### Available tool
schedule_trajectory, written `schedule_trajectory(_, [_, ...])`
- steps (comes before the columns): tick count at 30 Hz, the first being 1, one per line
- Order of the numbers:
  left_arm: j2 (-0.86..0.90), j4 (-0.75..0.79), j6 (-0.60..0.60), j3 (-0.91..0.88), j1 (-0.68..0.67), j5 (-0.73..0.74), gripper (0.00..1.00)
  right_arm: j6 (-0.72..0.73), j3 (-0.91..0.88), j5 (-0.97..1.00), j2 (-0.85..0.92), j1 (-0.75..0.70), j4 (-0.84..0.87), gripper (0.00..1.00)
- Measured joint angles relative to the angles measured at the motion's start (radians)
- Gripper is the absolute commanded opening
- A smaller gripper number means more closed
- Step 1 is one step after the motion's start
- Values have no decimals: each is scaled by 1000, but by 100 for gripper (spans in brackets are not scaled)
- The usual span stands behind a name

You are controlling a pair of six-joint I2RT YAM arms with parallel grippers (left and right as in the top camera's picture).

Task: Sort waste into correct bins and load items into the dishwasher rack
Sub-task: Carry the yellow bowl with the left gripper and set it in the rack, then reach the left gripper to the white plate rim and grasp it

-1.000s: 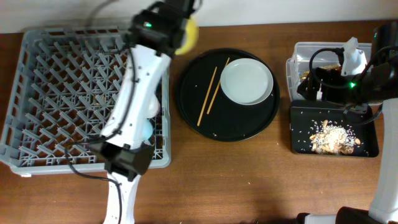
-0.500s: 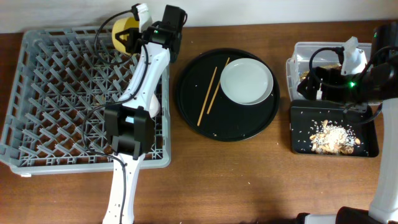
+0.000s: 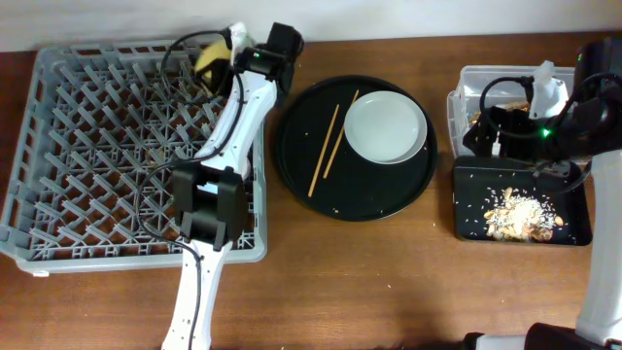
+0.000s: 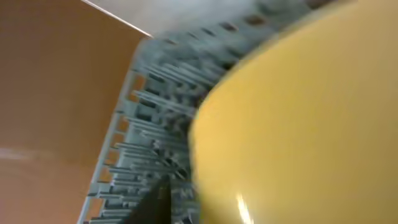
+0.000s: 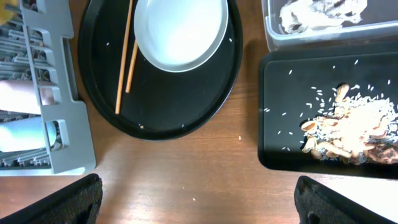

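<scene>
The left gripper (image 3: 222,58) is starting to let go of the yellow bowl (image 4: 298,124), which hangs tilted on its edge over the far right corner of the dishwasher rack (image 3: 97,146). The left wrist view is blurred and mostly filled with yellow, so I cannot tell whether the rim touches a peg. The main risk is a release before the bowl sits between two peg rows: this close to the rack's far wall it could roll or tip out onto the table. Pressing down on the peg tips instead of between them could jam the bowl or shove the rack. The left arm lies along the rack's right side, above the pink cup (image 5: 18,96) and the light-blue cup (image 5: 22,137), so a low retreat could knock them over. The right gripper (image 5: 208,208) is spread wide and empty, hovering by the clear tub (image 3: 465,76), which holds the tissue (image 5: 317,11), and the flat black tray (image 3: 471,209) with its food scraps (image 3: 520,216). The plate (image 3: 386,128) and chopsticks (image 3: 326,151) wait on the round black tray (image 3: 292,165); the thin sticks look likely to slip through the rack's grid
</scene>
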Motion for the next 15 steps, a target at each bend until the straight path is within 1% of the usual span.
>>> schedule_trajectory(4, [8,-109,7,-20,-42,68,63,0,-1,3,0,0,4,99])
schedule_trajectory(6, [8,-139,12,-20,-73,77,67,0,-2,4,0,0,5,99])
schedule_trajectory(10, [8,-170,36,-2,-120,101,72,0,-2,4,0,0,5,99])
schedule_trajectory(11, [8,-190,43,25,-120,137,77,0,-2,4,0,0,5,99])
schedule_trajectory(12, [8,-206,50,60,-117,185,80,0,-2,4,0,0,4,99])
schedule_trajectory(13, [8,-227,56,114,-114,259,82,0,-2,4,0,0,4,99])
schedule_trajectory(14, [8,-230,59,143,-114,300,82,0,-2,4,0,0,5,99])
schedule_trajectory(15, [8,-242,58,201,-114,386,82,0,-2,4,0,0,5,99])
